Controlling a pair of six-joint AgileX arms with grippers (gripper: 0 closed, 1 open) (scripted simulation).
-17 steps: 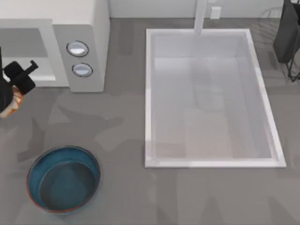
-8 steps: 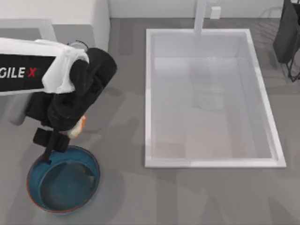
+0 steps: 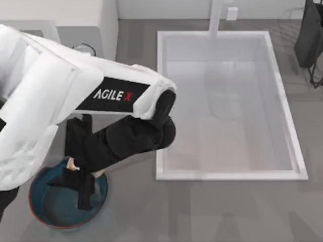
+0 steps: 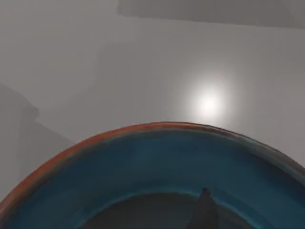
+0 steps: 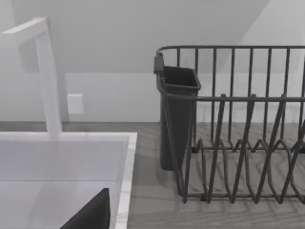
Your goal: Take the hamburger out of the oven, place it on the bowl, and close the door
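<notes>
Teal inside with a thin reddish rim, the bowl [image 3: 55, 214] is sitting near the front-left corner of the grey table [image 3: 202, 212], and everything else here is best placed from it. Leaning over it from the top view's left is the left arm [image 3: 91, 91], white with a black forearm, its left gripper [image 3: 78, 184] hanging just above the bowl's inner floor, fingers pointing down into the blue. A little of the hamburger [image 3: 72, 164] is peeking out as a pale cream-and-orange sliver at the gripper's upper edge, over the bowl's back rim; the black fingers are sitting against it, and they appear to be clamped on it, though the arm is hiding most of the lump. From the left wrist camera the bowl's rim [image 4: 95, 140] is curving across the table and one dark fingertip [image 4: 204, 210] is poking over the bowl's inside. Behind the bowl, mostly covered by the arm, the white oven [image 3: 103, 20] is standing. Right of the bowl the white sink basin [image 3: 227, 106] is lying. Far beyond, past the sink, a dark dish rack [image 5: 238, 133] is standing.
</notes>
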